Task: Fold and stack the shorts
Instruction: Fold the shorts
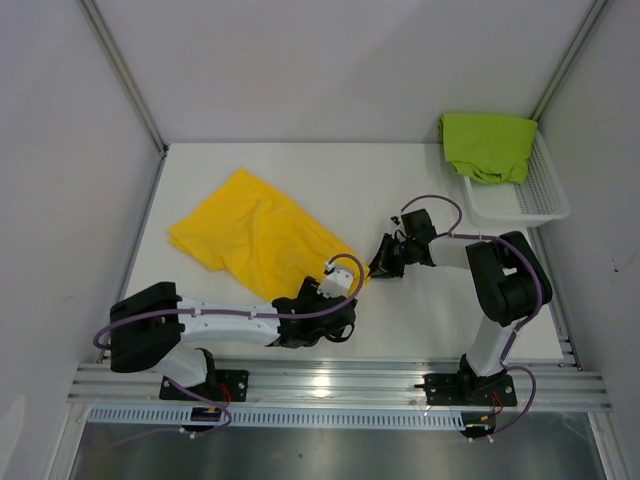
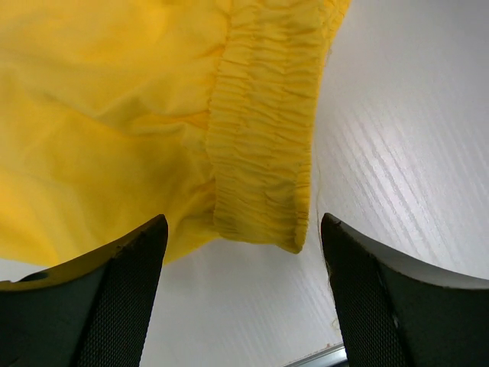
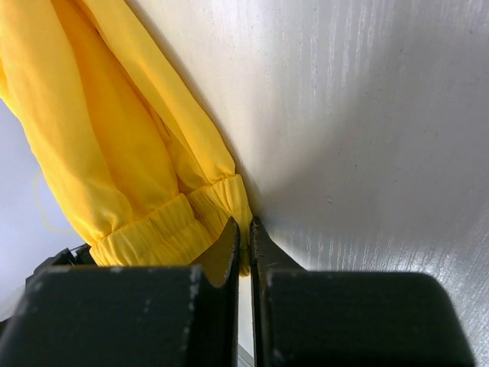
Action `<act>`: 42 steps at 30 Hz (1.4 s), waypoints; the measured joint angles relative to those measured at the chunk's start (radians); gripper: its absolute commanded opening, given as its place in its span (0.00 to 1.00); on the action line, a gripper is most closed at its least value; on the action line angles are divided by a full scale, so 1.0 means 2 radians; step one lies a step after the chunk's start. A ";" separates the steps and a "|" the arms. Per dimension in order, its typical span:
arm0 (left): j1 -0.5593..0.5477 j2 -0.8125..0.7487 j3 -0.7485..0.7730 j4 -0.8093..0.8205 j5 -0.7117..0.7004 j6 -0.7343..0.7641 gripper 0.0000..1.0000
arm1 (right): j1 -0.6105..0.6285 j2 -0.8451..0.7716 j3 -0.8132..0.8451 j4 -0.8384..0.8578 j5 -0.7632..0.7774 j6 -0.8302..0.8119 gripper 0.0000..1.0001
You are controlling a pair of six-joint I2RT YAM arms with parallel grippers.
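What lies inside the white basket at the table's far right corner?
Crumpled lime green shorts fill the far end of the basket; anything beneath them is hidden.

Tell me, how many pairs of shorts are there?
2. The yellow shorts lie spread on the table, left of centre; the green shorts sit bunched in the white basket at the far right. Anything beneath the green pair would be hidden.

Bright, even light; soft shadows
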 measured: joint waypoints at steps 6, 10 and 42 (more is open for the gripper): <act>0.040 -0.046 -0.001 0.009 0.024 0.014 0.79 | 0.000 -0.002 0.000 0.000 0.004 -0.001 0.00; 0.064 -0.052 0.002 0.011 0.028 0.032 0.79 | 0.000 -0.002 0.000 0.000 0.005 -0.001 0.00; 0.108 0.055 0.078 0.005 0.130 0.171 0.60 | 0.000 -0.002 0.000 0.002 0.004 -0.001 0.00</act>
